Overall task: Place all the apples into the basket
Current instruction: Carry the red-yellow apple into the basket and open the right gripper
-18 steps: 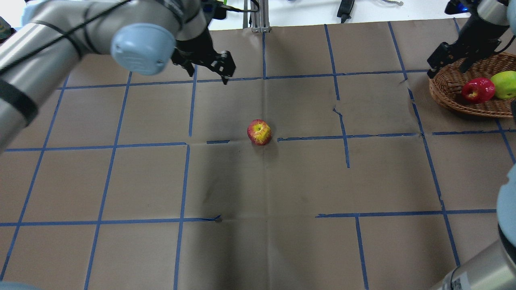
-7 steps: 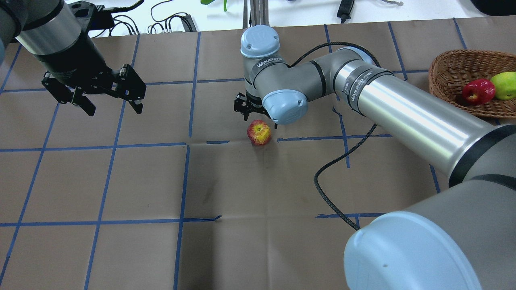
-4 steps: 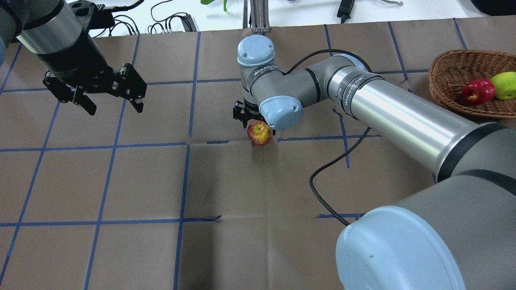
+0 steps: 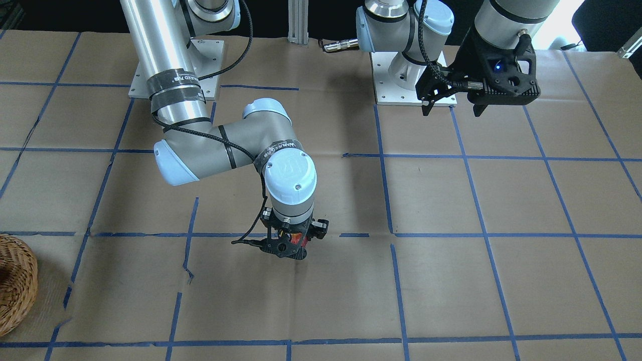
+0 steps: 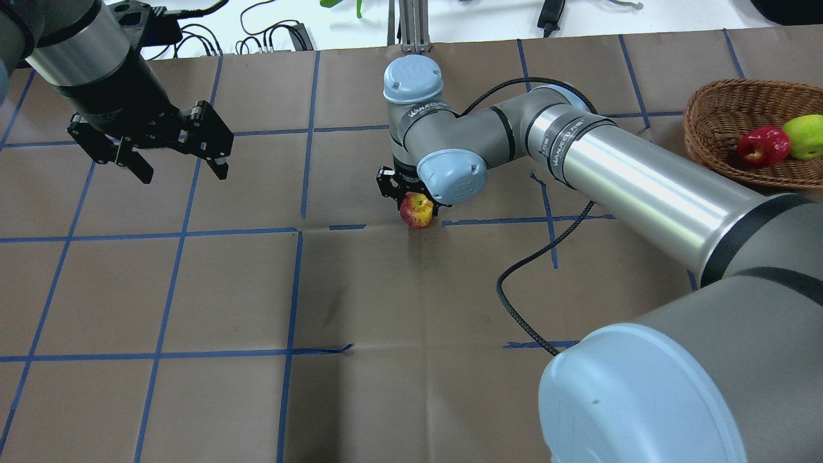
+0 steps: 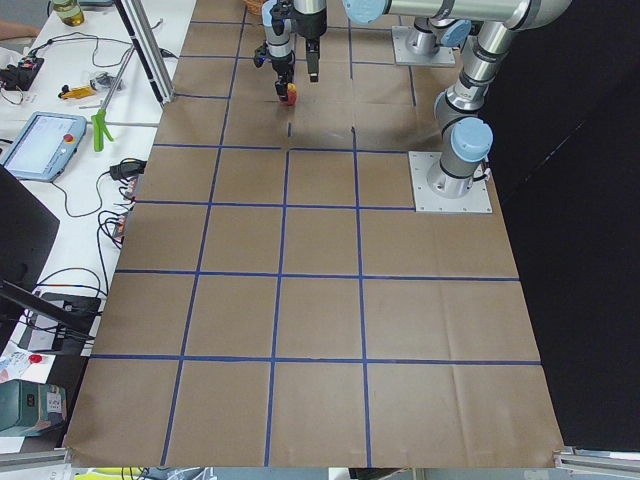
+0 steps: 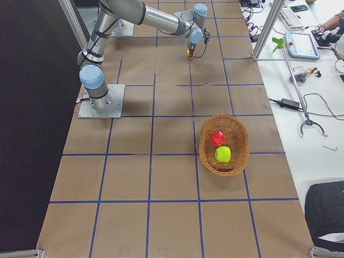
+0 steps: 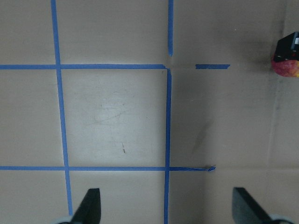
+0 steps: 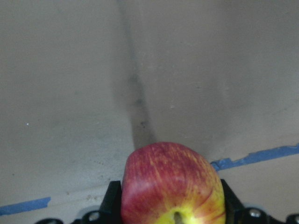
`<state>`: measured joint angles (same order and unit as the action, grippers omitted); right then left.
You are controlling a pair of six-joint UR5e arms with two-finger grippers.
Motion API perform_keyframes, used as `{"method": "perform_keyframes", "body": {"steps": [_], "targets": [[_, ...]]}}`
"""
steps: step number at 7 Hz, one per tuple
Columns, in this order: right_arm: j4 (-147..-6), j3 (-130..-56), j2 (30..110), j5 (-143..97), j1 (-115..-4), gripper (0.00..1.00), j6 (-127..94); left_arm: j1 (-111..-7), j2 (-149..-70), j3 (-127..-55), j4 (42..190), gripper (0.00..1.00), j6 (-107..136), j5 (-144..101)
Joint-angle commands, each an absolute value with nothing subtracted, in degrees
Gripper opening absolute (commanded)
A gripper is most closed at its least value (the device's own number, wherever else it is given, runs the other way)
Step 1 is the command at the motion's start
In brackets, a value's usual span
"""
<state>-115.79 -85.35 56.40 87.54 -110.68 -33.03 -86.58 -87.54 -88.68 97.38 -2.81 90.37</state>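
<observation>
The red-and-yellow apple [image 5: 418,213] sits at the table's middle, between the fingers of my right gripper [image 5: 413,204]. In the right wrist view the apple [image 9: 173,186] fills the gap and both fingers [image 9: 112,198] press its sides, so the gripper is shut on it. I cannot tell if it is off the paper. The wicker basket [image 5: 707,128] stands at the far right and holds the glossy red apple [image 5: 762,144] and the lime green apple [image 5: 805,135]. My left gripper [image 5: 173,164] hovers open and empty over the far left.
Brown paper with a blue tape grid [image 5: 296,231] covers the table. My right arm [image 5: 630,186] stretches across the right half, with a black cable [image 5: 521,270] hanging under it. Cables and a tablet [image 6: 40,140] lie on the white bench beyond the paper.
My right arm left the basket, reached the middle apple, came down and its fingers closed on it. The left arm drew back to the far left, then stayed still and open.
</observation>
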Motion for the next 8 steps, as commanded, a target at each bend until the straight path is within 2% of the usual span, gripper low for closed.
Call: {"method": "perform_keyframes", "body": {"steps": [1, 3, 4, 6, 8], "targets": [[-109.64, -85.43, 62.37, 88.24, -104.64, 0.10, -24.40, -86.57, -87.54, -88.68, 96.86, 0.98, -2.81, 90.44], [-102.24, -85.69, 68.53, 89.64, -88.77, 0.08, -0.93, -86.49, -87.45, -88.68, 96.86, 0.98, -2.81, 90.44], [-102.39, -85.52, 68.99, 90.69, -81.55, 0.08, 10.26, -86.48, -87.45, -88.68, 96.86, 0.98, -2.81, 90.53], [-105.54, -85.25, 68.03, 91.32, -68.79, 0.07, 35.91, -86.48, -87.54, -88.68, 96.86, 0.98, -2.81, 90.53], [-115.78, -84.56, 62.17, 90.88, -61.29, 0.08, 50.91, -86.48, -87.54, -88.68, 96.77, 0.98, -2.81, 90.44]]}}
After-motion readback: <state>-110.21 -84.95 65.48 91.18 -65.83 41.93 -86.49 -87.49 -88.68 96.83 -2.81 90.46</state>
